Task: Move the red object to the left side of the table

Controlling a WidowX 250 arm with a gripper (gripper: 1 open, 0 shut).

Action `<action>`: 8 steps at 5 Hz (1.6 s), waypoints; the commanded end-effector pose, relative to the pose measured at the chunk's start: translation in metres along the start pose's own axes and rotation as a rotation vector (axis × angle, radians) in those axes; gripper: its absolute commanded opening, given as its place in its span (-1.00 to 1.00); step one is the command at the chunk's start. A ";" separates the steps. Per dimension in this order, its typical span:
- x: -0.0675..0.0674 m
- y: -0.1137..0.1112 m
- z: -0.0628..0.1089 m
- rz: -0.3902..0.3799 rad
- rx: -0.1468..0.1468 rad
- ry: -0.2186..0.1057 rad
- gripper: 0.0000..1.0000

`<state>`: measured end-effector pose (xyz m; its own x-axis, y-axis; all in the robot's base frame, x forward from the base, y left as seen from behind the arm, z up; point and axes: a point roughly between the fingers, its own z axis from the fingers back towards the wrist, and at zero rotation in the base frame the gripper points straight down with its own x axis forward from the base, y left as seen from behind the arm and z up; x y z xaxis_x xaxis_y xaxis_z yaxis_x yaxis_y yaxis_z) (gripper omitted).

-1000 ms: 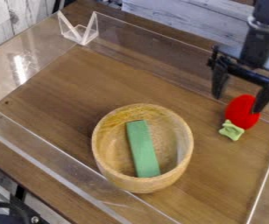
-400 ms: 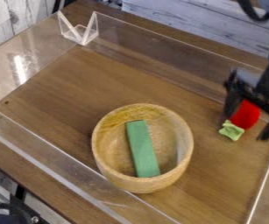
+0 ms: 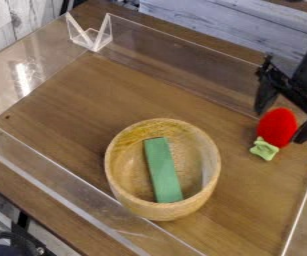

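Note:
The red object (image 3: pixel 277 125), a small strawberry-like toy, lies on the table (image 3: pixel 102 95) near its right edge, with its light green leafy end (image 3: pixel 263 151) pointing toward the front. My gripper (image 3: pixel 287 110) hangs open right over and just behind it. One dark finger (image 3: pixel 264 93) shows to the toy's left, and the other sits at its right, partly cut off by the frame edge. The toy rests on the wood, and the jaws are not closed on it.
A round light wooden bowl (image 3: pixel 193 187) stands front of centre, holding a green rectangular block (image 3: pixel 160 168). Clear acrylic walls (image 3: pixel 183 45) edge the tabletop. A small clear acrylic stand (image 3: pixel 89 32) sits at the back left corner.
The gripper came down and to the right, straddling the red toy, then rose a little. The toy, bowl and block have stayed where they were.

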<state>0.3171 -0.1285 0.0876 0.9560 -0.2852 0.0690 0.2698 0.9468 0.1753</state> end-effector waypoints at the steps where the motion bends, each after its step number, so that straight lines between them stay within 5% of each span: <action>1: 0.013 0.014 0.016 0.059 0.005 -0.091 1.00; 5: 0.031 0.018 -0.021 0.131 0.024 -0.114 1.00; 6: 0.041 0.029 -0.018 0.169 0.032 -0.126 1.00; 8: 0.036 0.006 0.011 0.252 0.027 -0.135 1.00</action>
<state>0.3435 -0.1303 0.0701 0.9851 -0.0713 0.1566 0.0389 0.9788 0.2012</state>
